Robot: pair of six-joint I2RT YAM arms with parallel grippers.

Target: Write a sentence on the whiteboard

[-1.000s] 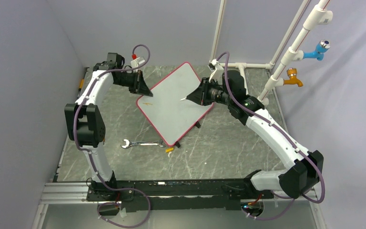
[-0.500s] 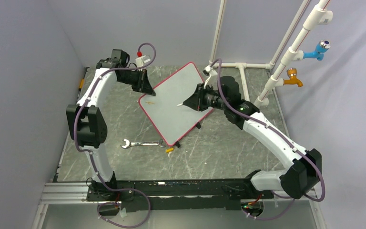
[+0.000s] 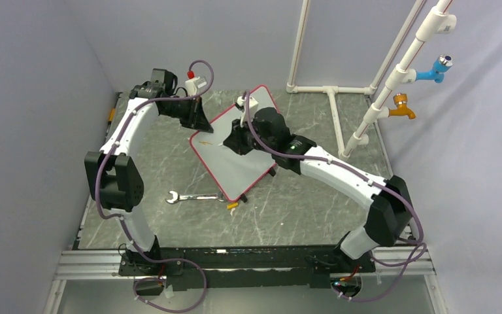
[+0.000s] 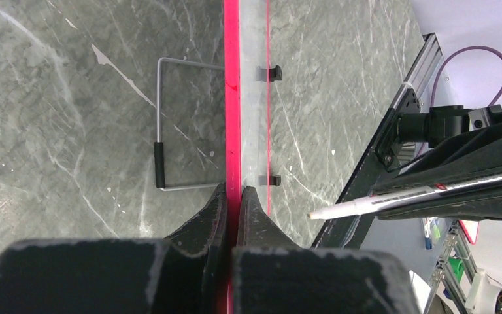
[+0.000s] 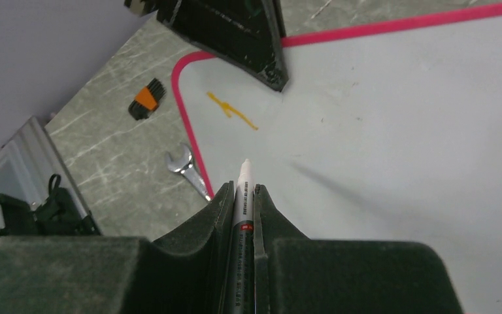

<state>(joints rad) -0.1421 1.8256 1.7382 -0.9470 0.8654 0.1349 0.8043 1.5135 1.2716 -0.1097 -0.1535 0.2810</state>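
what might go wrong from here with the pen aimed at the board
1. The left hand pinches only the thin red-pink rim of the flat white whiteboard, with a thin wire stand behind it; writing pressure may shift or pivot the board.
2. The white-tipped marker pen in the right hand points near the orange mark, close beside the left hand; the two hands may collide.

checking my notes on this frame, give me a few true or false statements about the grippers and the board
The left gripper is shut on the rim of the whiteboard. True.
The right gripper holds a wrench. False: it holds a marker; the wrench lies on the table.
The whiteboard is blank. False: it bears an orange mark.
The marker's tip points toward the whiteboard. True.
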